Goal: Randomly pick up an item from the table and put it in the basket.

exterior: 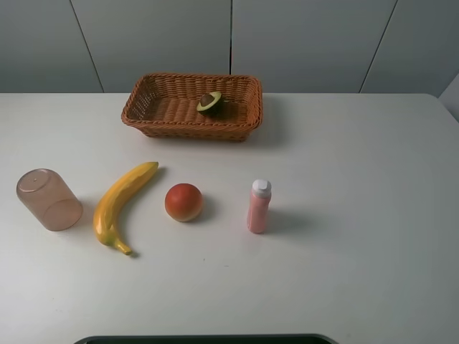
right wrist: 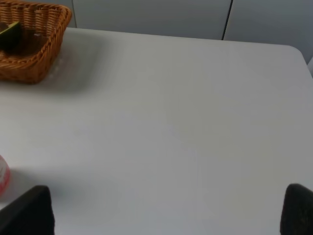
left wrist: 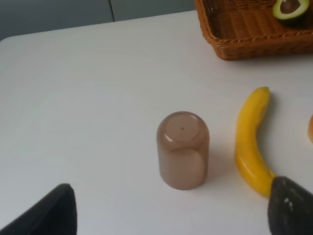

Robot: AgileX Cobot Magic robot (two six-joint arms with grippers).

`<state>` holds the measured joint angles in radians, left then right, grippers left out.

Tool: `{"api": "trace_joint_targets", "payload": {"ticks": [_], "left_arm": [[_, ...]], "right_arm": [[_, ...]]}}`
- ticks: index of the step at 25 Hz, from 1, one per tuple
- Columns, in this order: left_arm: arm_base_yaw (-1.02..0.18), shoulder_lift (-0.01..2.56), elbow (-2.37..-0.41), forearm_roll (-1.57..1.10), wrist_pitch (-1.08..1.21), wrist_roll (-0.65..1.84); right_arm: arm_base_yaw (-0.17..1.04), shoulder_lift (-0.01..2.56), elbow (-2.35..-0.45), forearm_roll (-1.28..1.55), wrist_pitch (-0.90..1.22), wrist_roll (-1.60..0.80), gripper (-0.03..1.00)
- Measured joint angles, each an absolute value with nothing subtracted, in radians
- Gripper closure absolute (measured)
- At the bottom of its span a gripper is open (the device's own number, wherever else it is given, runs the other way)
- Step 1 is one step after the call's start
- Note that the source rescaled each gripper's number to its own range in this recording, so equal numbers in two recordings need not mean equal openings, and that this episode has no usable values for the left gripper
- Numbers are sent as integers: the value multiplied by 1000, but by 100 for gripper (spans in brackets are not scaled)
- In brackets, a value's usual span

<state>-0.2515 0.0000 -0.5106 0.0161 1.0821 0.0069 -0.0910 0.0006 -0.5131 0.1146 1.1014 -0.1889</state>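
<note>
White table (exterior: 344,215); avocado (exterior: 209,103) in basket (exterior: 154,107); both grippers (left wrist: 168,208) (right wrist: 166,210) spread wide, empty, above tabletop.

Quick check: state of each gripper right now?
Left gripper: open, holding nothing, fingers wide apart above the cup.
Right gripper: open, holding nothing, over bare table.

Basket (exterior: 240,115) open from above. Cup (exterior: 49,200), banana (exterior: 120,203), red-orange fruit (exterior: 183,202), pink bottle (exterior: 259,206) line the front. Table (exterior: 373,215) bare on the right.
</note>
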Motion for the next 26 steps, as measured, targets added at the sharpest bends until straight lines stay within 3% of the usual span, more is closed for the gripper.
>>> {"api": "trace_joint_targets", "payload": {"ticks": [26], "left_arm": [[-251,0,-511,16,1082,7]], "right_arm": [[-91,-1,-513,115,1101,-183,-3]]}}
